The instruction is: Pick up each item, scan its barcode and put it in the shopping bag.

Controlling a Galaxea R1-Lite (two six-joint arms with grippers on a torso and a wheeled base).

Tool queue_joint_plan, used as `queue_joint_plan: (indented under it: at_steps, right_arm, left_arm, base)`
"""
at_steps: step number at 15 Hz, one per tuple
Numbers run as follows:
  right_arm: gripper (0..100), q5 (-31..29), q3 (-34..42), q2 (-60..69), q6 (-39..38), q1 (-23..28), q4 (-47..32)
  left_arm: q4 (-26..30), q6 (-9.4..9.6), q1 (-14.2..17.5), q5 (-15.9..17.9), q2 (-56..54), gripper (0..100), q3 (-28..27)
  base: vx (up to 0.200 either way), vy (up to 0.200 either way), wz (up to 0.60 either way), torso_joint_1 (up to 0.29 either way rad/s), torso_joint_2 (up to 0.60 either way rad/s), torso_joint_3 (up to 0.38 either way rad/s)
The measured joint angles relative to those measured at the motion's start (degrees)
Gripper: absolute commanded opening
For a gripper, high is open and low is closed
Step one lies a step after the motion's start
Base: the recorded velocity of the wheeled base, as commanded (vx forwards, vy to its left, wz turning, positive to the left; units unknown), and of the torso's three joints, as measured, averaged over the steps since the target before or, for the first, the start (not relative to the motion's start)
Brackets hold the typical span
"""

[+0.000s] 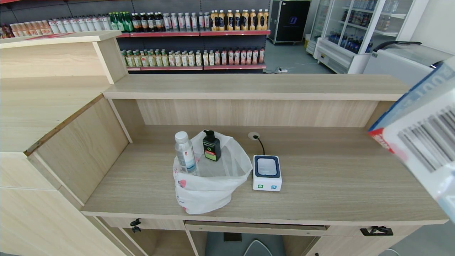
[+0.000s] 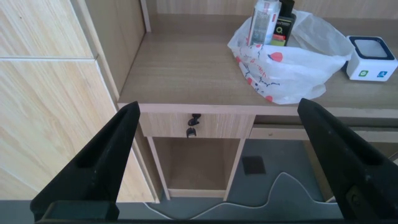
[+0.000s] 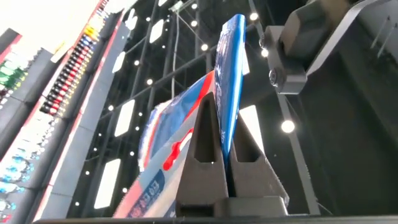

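My right pincer [image 3: 224,113] is clamped tight on a flat blue, white and red package [image 1: 423,131], its thin edge pinched between the two fingers and nearly all of it standing out past the tips. The package is held high with its barcode face in the head view. Below it and to its left the counter [image 1: 337,177] is bare wood out to the front lip and right end, with the scanner [image 1: 267,172] beyond that stretch. The shopping bag [image 1: 209,185] sits just beside the scanner's far side, mouth open, a water bottle [image 1: 185,152] and a dark pump bottle [image 1: 212,145] upright in it. A raised ledge [image 1: 256,87] walls off the back.

My left pincer [image 2: 216,109] is spread wide and empty, out in front of the counter's front lip, with the bag ahead of it.
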State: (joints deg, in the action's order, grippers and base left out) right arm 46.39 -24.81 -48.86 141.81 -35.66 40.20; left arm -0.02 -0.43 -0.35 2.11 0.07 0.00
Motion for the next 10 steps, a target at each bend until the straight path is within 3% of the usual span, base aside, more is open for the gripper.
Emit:
queue_joint_plan:
  at_steps: [10]
  right_arm:
    - [0,-0.4,-0.4,2.6,0.1,-0.5,-1.8]
  left_arm:
    - [0.0,0.00,0.0,0.0,0.0,100,0.0]
  base:
    - [0.000,0.000,0.00,0.000,0.00,0.000]
